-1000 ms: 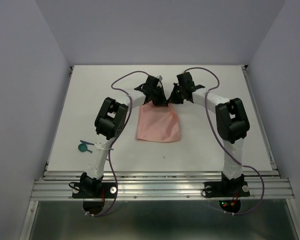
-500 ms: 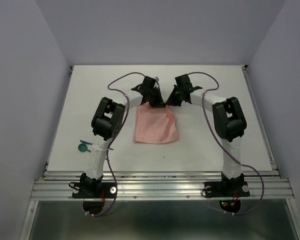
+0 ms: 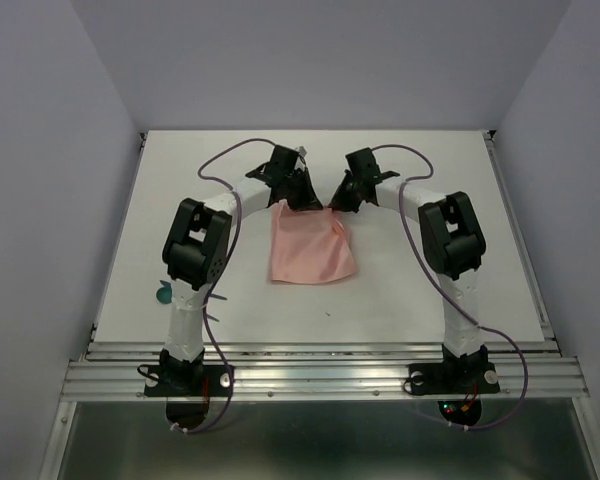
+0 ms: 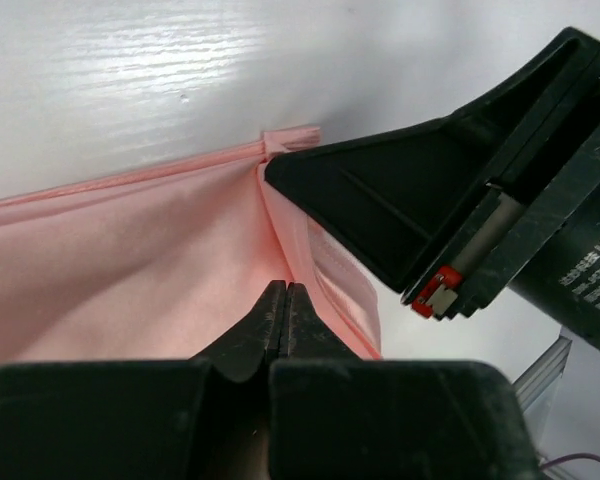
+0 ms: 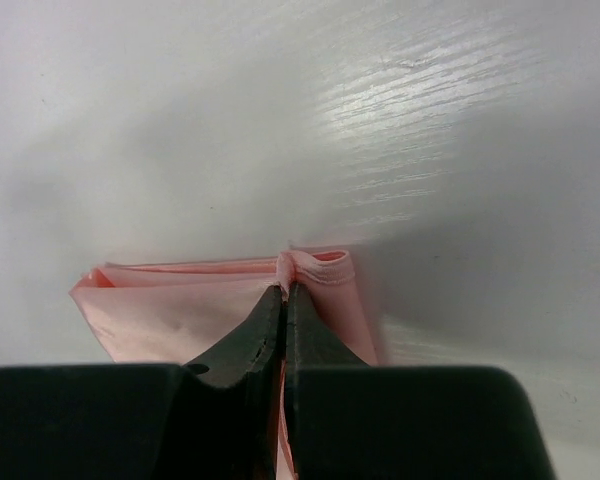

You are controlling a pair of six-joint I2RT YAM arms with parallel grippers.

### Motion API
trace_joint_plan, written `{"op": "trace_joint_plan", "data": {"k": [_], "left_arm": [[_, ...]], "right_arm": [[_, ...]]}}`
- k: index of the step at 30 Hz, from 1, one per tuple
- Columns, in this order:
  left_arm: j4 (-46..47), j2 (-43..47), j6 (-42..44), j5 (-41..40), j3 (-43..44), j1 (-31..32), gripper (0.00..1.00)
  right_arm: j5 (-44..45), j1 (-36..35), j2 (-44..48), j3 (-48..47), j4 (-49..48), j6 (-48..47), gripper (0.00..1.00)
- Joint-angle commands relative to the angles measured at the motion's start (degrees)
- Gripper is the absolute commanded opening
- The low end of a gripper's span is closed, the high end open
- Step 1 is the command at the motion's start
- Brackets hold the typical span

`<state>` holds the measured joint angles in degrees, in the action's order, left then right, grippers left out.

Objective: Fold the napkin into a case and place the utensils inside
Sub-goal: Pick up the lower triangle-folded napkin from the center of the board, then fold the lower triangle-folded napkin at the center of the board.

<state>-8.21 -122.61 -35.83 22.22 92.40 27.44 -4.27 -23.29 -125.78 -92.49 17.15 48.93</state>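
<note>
**Napkin part-folded, utensils not yet packed**

Salmon-pink cloth lies flat near the middle of the white counter, with both robot arms reaching over it to its far edge. The left claw is shut but empty, its two tips pressed together above the cloth. The right claw is pinched shut on a bunched far corner where several hems stack up. Seen from above, the two claws sit close together along that far edge, the left one nearer the middle and the right one at the right corner.

The stacked edges in both wrist views suggest that at least one fold is already in place. From overhead, however, the cloth reads as a squarish panel rather than a narrow pocket, so the folding looks only part done.

The teal utensils rest near the counter's left edge, well apart from the cloth. One round end shows beside the left arm, which hides part of the rest, so their number cannot be told. None is inside the cloth. By this view, further folds and the loading of the utensils both remain to be done.
</note>
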Motion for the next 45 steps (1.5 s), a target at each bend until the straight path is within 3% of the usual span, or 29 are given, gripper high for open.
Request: {"op": "trace_joint_plan", "data": {"k": [1, 17, 36, 45], "left_arm": [[-0.41, 4.22, 1.20, -1.38, -4.49, -1.60, 0.00], [-1.29, 3.08, 2.96, -6.75, -13.91, -3.45, 0.00], [-0.49, 2.72, 3.14, -5.08, -14.18, -3.27, 0.00], [-0.49, 5.00, 3.14, -4.73, -15.23, -3.27, 0.00]], "right_arm": [[3.12, -0.88, -1.49, -2.87, 2.01, 0.38, 0.01], [12.36, -3.61, -0.79, -6.65, 6.85, -1.47, 0.01], [13.94, -5.72, -4.21, -11.31, 9.22, -0.50, 0.01], [21.06, -6.24, -6.67, -10.61, 9.75, 1.08, 0.01]]}}
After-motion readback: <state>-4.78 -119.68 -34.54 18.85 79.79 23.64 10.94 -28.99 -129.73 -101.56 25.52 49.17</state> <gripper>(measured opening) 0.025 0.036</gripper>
